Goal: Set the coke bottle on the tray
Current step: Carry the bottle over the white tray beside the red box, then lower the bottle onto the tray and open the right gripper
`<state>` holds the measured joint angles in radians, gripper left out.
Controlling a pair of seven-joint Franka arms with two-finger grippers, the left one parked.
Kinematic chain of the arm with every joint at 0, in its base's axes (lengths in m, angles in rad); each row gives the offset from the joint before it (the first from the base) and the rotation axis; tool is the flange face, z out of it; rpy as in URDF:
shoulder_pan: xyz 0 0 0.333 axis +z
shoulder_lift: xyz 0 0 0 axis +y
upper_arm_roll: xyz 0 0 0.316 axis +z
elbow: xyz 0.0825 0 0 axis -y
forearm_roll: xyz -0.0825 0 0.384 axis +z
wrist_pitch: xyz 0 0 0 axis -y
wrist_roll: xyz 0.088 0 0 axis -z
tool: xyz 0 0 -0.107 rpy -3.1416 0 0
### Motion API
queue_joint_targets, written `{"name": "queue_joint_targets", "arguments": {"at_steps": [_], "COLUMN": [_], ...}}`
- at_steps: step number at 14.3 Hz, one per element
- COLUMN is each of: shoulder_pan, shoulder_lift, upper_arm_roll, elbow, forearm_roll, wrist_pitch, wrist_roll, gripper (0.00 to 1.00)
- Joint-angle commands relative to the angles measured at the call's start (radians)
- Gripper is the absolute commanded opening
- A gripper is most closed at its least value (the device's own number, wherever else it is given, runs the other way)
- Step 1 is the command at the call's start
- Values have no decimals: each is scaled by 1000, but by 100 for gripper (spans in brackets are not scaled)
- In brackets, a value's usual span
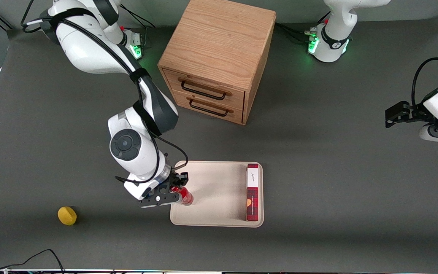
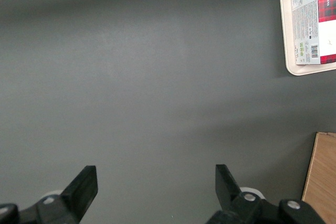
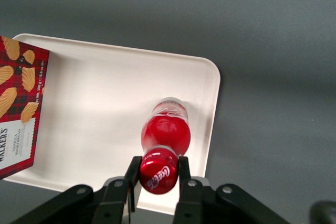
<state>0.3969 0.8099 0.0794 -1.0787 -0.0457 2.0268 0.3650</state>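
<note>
The coke bottle (image 3: 164, 132) is small, glossy and red, with white lettering on its cap. My right gripper (image 3: 158, 169) is shut on the coke bottle at its cap, one black finger pressed on each side. In the front view the coke bottle (image 1: 185, 196) stands upright just inside the tray's edge toward the working arm's end, and the gripper (image 1: 173, 190) is directly above it. The tray (image 1: 213, 190) is cream, flat, with rounded corners and a low rim (image 3: 212, 114). I cannot tell whether the bottle's base touches the tray.
A long red plaid biscuit box (image 1: 253, 192) lies in the tray along its edge toward the parked arm's end. A yellow round object (image 1: 67, 215) rests on the grey table toward the working arm's end. A wooden two-drawer cabinet (image 1: 219, 57) stands farther from the front camera.
</note>
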Motion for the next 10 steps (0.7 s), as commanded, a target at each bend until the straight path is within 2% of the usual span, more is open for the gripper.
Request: {"name": "queue_joint_targets", "arguments": {"at_steps": [1, 2, 3, 5, 6, 8, 10], "shoulder_pan": [17, 19, 16, 17, 19, 16, 13], "shoulder_lift": [37, 47, 49, 52, 57, 58, 58], "upper_arm_roll": [-26, -27, -27, -29, -33, -33, -33], "elbow": [52, 52, 51, 51, 51, 51, 51], "forearm_roll": [-16, -16, -16, -22, -22, -22, -22], "wrist_pitch": [15, 20, 24, 26, 26, 26, 24], "wrist_roll": [-12, -12, -12, -12, -11, -11, -11], "gripper": [0, 0, 16, 35, 51, 97, 100]}}
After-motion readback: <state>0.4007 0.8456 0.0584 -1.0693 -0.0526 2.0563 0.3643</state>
